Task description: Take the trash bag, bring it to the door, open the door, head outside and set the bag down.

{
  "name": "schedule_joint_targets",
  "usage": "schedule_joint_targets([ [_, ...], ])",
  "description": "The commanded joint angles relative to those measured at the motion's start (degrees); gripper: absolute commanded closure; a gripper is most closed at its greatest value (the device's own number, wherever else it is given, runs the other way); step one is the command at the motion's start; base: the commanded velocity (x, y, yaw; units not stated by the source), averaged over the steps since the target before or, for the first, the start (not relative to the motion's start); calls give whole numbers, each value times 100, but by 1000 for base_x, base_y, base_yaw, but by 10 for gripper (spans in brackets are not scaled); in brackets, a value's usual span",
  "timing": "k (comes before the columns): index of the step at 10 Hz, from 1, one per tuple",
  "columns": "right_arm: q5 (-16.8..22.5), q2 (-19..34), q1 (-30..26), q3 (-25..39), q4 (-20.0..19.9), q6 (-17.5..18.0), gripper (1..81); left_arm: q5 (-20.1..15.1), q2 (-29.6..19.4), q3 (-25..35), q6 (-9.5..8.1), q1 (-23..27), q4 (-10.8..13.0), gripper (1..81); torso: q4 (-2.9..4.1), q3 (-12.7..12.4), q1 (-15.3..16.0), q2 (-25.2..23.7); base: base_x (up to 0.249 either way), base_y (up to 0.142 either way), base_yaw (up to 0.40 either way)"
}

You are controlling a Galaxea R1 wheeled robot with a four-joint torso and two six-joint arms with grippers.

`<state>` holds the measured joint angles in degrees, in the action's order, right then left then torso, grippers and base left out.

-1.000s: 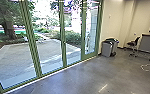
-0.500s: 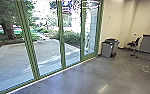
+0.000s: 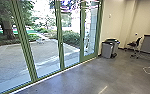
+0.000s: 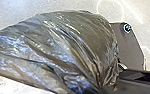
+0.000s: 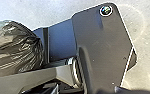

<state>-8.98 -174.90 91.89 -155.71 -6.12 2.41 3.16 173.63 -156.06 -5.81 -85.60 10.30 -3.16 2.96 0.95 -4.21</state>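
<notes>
Head view: paved yard (image 3: 13,55) behind green-framed glass panels (image 3: 60,50); indoors, grey floor (image 3: 78,82), then grey bins (image 3: 106,50) near the panels' far end. Wrist views: dark trash bag (image 4: 73,42), bunched into folds beside the robot's plate (image 5: 103,37). Left gripper, right gripper: wide or narrow, cannot tell.

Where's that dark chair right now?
In the head view, the dark chair is on the right, near the pale wall, between the grey bins and the grey-fronted cabinet.
</notes>
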Motion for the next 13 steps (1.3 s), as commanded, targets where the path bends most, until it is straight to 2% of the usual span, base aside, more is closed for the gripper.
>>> schedule_joint_targets([
  [1, 292, -21, -272, -2, 41, -4, 10, -201, -12, 6, 37, 285, 42, 811, 0, 0, 0, 0, 160, -67, 0],
  [13, 292, -30, -263, -20, 41, -4, 10, -201, -3, 14, 37, 267, 33, 811, 0, 0, 0, 0, 160, -65, 0],
])
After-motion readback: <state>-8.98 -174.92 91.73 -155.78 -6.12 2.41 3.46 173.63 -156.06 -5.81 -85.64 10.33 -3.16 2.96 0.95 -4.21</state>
